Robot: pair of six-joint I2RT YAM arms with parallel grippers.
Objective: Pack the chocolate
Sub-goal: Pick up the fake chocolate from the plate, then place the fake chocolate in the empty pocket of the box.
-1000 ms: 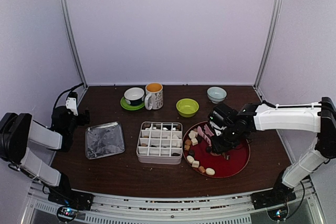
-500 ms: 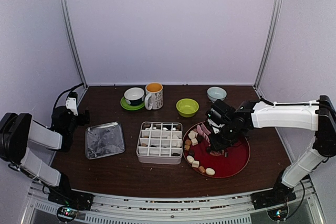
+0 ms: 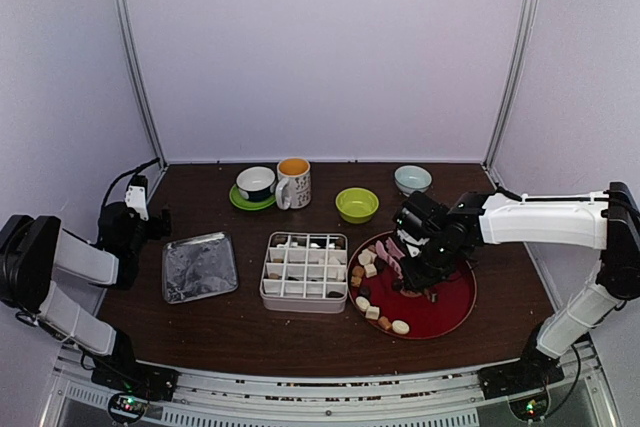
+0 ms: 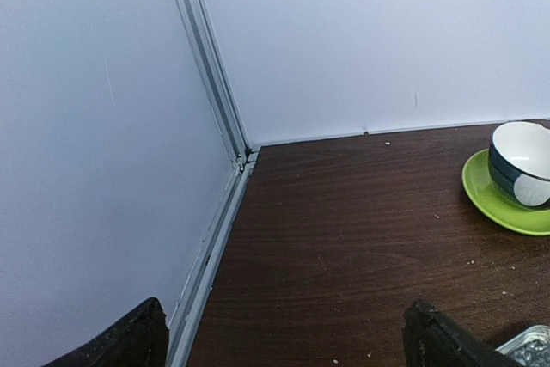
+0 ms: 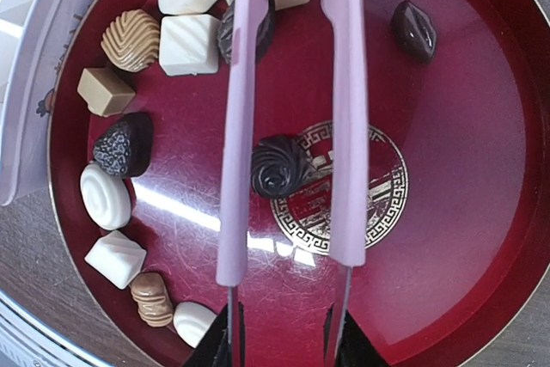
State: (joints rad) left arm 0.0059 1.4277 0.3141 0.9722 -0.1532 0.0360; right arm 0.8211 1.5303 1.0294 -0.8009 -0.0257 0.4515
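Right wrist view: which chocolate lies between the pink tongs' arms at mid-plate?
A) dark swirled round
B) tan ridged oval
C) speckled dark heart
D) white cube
A: the dark swirled round lies on the red plate with one arm of the pink tongs on each side.

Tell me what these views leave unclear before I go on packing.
Right wrist: tips of the pink tongs cut off by top edge.
Top external: right end effector grip hidden under its wrist; divided box contents too small.
Left wrist: silver tray cut off at the corner.

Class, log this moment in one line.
right claw: grips pink plastic tongs; tongs: astride dark swirled chocolate, red round tray; left claw: open
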